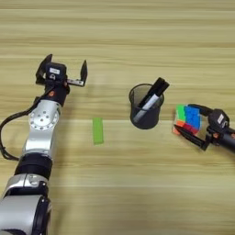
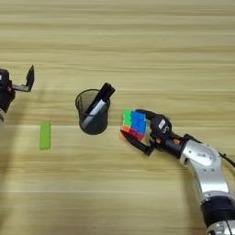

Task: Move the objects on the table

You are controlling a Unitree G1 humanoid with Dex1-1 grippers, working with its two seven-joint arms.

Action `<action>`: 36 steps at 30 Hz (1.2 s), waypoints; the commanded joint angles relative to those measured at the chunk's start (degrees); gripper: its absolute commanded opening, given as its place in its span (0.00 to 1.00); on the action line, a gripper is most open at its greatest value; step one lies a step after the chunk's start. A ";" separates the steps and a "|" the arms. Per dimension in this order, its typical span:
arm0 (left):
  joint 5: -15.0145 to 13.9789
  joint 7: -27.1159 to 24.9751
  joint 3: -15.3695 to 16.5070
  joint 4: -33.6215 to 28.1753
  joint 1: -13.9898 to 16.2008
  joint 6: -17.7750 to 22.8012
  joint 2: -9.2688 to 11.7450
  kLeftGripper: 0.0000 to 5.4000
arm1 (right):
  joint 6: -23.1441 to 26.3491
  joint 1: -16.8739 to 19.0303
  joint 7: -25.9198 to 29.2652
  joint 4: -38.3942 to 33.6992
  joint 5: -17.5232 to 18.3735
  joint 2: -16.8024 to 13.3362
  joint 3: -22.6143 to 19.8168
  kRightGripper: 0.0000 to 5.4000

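1. The light wood-grain table (image 1: 119, 183) with horizontal plank stripes fills the whole view.
2. The right gripper (image 2: 137, 131) reaches in from the right, and its two black fingers (image 2: 137, 144) close around a multicoloured puzzle cube (image 2: 134, 124), one finger over its far side and one along its near side.
3. The cube shows green, blue, red and orange faces and sits just right of a black mesh pen cup (image 1: 146, 111).
4. The cup stands upright near the middle of the table and holds black-and-silver markers (image 1: 153, 95) that lean toward the upper right, sticking out over its rim.
5. A small flat bright-green rectangular block (image 1: 97, 130) lies flat on the wood, left of the cup and well apart from it, its long side running away from the robot.
6. The left gripper (image 1: 64, 69) is at the far left, beyond the block, with its fingers spread wide and holding nothing.
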 commanded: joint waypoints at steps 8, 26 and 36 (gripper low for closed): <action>0.82 0.07 -0.36 -0.92 0.11 0.95 0.55 1.00 | 0.54 5.05 7.64 -9.31 2.41 -1.80 3.11 0.75; 0.87 0.09 -0.41 -0.99 0.08 1.21 0.65 1.00 | 1.15 8.25 9.25 -18.85 2.82 -1.02 7.90 0.72; 0.88 -0.04 -0.41 -0.39 -0.11 1.06 0.79 1.00 | 1.88 9.16 5.64 -23.63 -0.55 2.34 14.50 0.72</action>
